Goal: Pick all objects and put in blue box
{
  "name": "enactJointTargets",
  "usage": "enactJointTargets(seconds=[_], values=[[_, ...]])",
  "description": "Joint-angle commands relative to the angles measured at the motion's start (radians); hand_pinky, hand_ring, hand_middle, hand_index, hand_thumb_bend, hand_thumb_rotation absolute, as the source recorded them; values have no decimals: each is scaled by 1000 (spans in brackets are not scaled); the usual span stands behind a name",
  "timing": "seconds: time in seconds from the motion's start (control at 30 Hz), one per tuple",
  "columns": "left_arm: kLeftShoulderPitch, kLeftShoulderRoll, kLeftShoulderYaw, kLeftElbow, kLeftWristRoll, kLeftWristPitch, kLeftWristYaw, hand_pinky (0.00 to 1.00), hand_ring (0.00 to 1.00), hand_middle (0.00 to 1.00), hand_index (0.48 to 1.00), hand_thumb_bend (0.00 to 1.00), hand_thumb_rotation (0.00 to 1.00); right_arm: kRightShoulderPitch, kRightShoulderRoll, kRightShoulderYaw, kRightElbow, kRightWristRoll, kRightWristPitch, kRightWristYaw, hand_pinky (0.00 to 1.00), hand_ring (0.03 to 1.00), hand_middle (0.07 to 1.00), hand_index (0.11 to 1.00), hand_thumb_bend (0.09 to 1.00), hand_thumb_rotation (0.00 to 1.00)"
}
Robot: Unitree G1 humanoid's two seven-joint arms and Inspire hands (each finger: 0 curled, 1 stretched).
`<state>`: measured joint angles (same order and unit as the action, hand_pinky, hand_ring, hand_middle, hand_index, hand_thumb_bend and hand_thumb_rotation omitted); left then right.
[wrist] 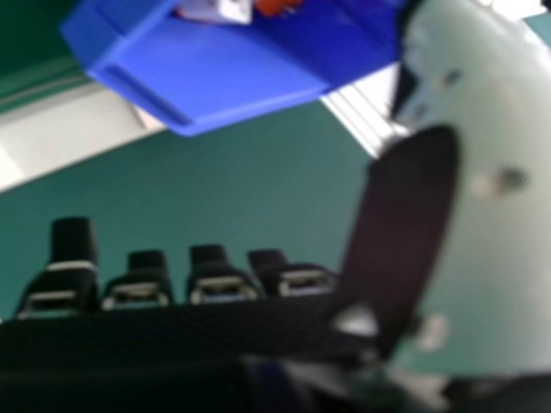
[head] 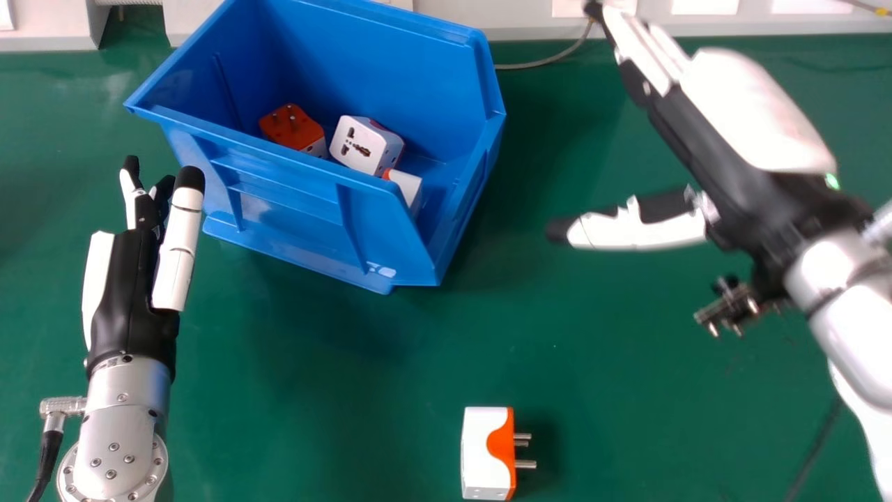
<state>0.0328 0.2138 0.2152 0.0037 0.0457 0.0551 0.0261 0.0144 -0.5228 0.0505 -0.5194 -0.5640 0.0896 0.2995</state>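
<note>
The blue box (head: pixel 279 188) stands tilted to the view at the upper middle in the head view. Inside lie an orange plug adapter (head: pixel 293 127), a white adapter (head: pixel 364 146) and another white and orange one (head: pixel 405 185). A white and orange adapter (head: pixel 486 453) rests on the table near the bottom edge, its pins facing right. My right hand (head: pixel 725 139) is open above the table, right of the box; the right hand (wrist: pixel 215 280) has nothing against its fingers. My left hand (head: pixel 129 279) is open at the box's left. The blue box (wrist: pixel 232 73) shows beyond the right thumb.
Green table (head: pixel 313 390) surrounds the box. A pale ledge (head: pixel 529 21) runs along the table's back edge, with a thin grey cable (head: pixel 547 61) in front of it, right of the box.
</note>
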Motion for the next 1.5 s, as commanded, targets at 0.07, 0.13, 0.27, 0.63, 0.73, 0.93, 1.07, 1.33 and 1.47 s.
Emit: enactJointTargets(seconds=[0.07,0.13,0.27,0.63,0.73,0.93,1.07,1.33,1.47], values=[[1,8,6,16,1,-42,2,995,995,975,986,571,1000,115,-4,-37,-68,-22,-71,-42,854,994,1000,1000,566,352],[10,4,4,24,5,-60,6,995,994,975,985,570,1000,207,0,-41,-81,-27,-111,-58,852,992,1000,1000,568,353],[25,4,-3,46,23,-89,18,994,993,974,985,569,1000,314,6,-33,-65,-38,-180,-85,863,991,1000,1000,567,374],[76,-7,-5,24,17,-93,17,987,992,977,986,590,1000,384,42,66,52,-104,-275,-128,881,986,1000,1000,572,460],[86,-8,-3,16,15,-91,16,989,993,979,989,587,1000,390,56,95,61,-118,-268,-121,886,986,1000,1000,573,463],[92,-10,-1,-9,10,-71,19,996,996,981,991,588,1000,403,90,159,83,-140,-252,-115,905,989,1000,1000,578,469],[88,-5,-2,-5,19,-71,23,998,998,981,991,590,1000,409,98,199,97,-166,-251,-114,916,986,1000,1000,585,458],[91,-5,-1,-32,16,-48,22,1000,999,982,991,612,1000,382,94,256,124,-245,-214,-77,943,986,1000,1000,583,474],[90,-5,-1,-36,19,-41,23,1000,999,981,991,623,1000,360,97,287,160,-278,-211,-85,949,986,1000,1000,574,484]])
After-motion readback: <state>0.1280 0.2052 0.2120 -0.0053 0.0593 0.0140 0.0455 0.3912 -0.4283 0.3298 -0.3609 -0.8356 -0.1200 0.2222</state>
